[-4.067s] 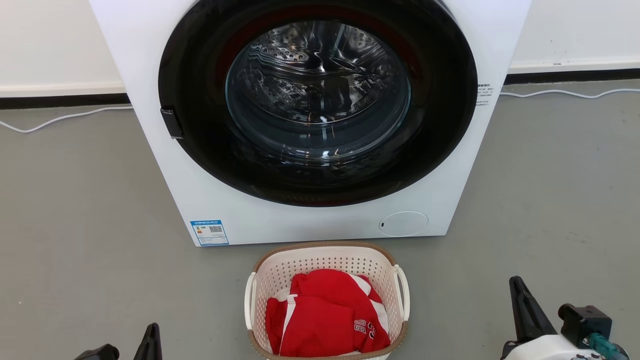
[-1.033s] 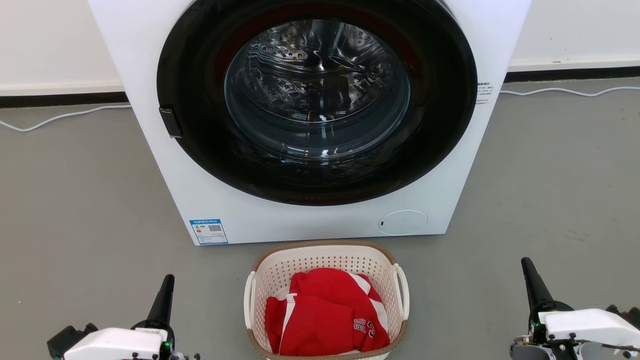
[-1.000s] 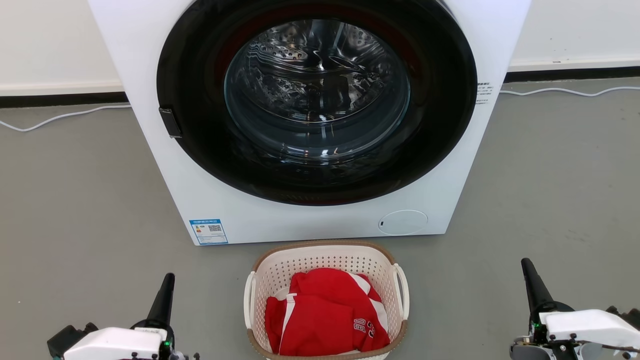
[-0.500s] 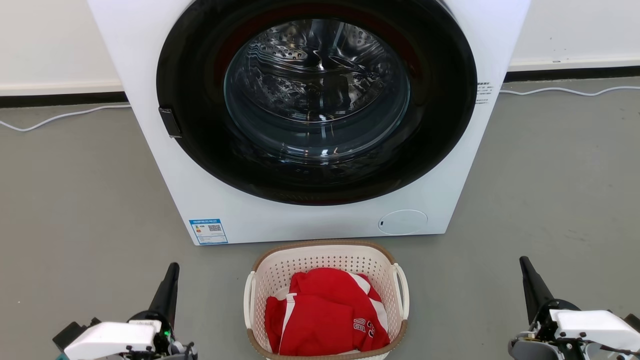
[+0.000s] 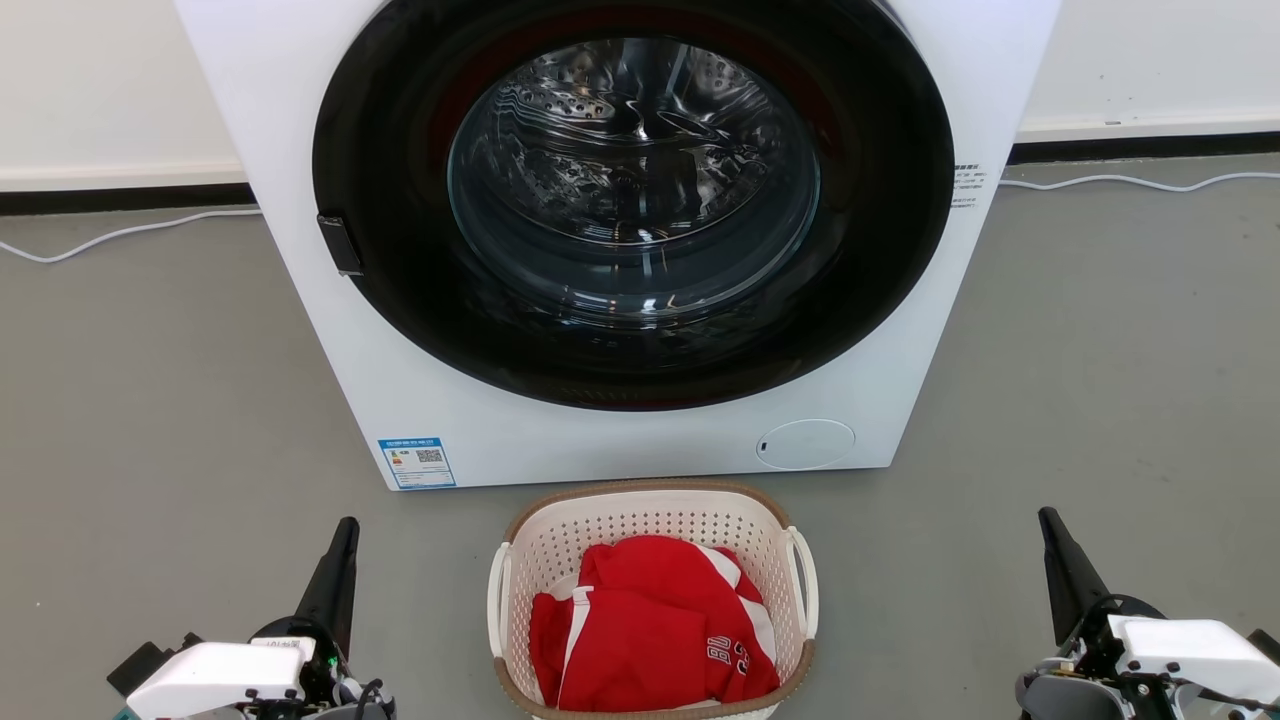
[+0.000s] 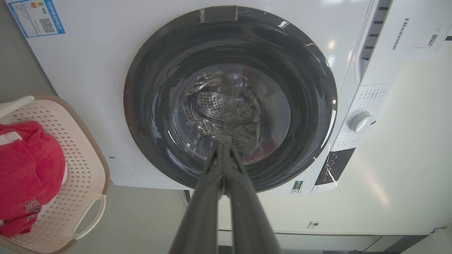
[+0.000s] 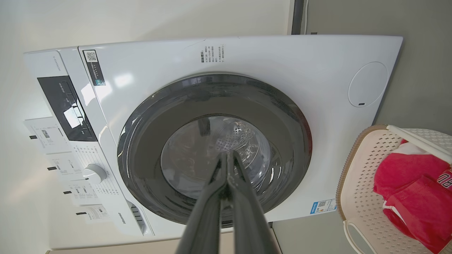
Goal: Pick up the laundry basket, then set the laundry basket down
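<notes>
The laundry basket (image 5: 650, 515), cream-white and perforated with a brown rim and white loop handles, stands on the grey floor in front of the washer. Red clothing (image 5: 650, 625) fills it. To its left my left gripper (image 5: 347, 528) hovers shut, fingers pressed together and pointing toward the washer, a short way from the left handle (image 5: 497, 600). My right gripper (image 5: 1046, 518) is shut too, farther out to the right of the right handle (image 5: 808, 580). The basket (image 6: 79, 165) sits at the left edge of the left wrist view, behind the shut gripper (image 6: 223, 146). It is at the right (image 7: 363, 165) in the right wrist view, beside that shut gripper (image 7: 227, 155).
A white front-loading washer (image 5: 620, 440) with a dark round door (image 5: 630, 200) stands just behind the basket. White cables (image 5: 120, 235) run along the floor by the wall on both sides. Bare grey floor (image 5: 180, 420) spreads left and right of the washer.
Both grippers have crept slightly forward and inward toward the basket over the last second. They stay shut. The basket has not moved.
</notes>
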Robot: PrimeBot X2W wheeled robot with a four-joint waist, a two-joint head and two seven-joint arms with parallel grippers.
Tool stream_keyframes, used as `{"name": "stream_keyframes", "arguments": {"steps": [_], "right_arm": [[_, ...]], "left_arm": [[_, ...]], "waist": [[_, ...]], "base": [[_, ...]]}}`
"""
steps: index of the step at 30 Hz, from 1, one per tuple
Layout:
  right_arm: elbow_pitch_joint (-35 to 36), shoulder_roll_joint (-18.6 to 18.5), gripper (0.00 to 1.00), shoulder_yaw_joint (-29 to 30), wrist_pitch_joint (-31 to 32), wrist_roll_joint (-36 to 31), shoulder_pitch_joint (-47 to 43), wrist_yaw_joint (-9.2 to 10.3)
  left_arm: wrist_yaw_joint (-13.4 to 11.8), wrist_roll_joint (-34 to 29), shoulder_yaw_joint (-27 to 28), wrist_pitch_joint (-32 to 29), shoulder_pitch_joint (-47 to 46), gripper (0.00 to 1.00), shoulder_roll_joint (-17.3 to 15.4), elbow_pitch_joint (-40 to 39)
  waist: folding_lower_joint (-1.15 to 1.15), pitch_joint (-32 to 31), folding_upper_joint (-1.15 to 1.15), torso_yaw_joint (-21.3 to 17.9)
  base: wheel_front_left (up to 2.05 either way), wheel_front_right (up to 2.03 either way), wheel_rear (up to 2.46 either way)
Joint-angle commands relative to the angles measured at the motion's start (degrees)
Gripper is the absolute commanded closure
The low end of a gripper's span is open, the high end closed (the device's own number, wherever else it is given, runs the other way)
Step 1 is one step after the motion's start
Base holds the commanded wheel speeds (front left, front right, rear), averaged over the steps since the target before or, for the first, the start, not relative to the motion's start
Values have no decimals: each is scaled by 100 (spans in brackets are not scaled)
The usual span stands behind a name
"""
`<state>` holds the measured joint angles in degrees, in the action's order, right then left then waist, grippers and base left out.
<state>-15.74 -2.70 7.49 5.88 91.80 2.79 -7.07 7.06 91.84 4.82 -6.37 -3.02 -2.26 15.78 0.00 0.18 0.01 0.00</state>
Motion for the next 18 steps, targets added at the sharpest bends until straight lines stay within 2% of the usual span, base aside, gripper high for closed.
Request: {"name": "stream_keyframes", "arguments": {"steps": [1,18], "right_arm": [[171,-18,100,-95,61,36,339,-42],[171,-18,100,-96,61,36,339,-42]], "left_arm": [[43,31,172,-13,-318,100,-62,-172],[43,32,171,-13,-318,100,-62,-172]], "waist": [[0,0,-1,0],[0,0,-1,0]], "base": [[0,0,0],[0,0,0]]}}
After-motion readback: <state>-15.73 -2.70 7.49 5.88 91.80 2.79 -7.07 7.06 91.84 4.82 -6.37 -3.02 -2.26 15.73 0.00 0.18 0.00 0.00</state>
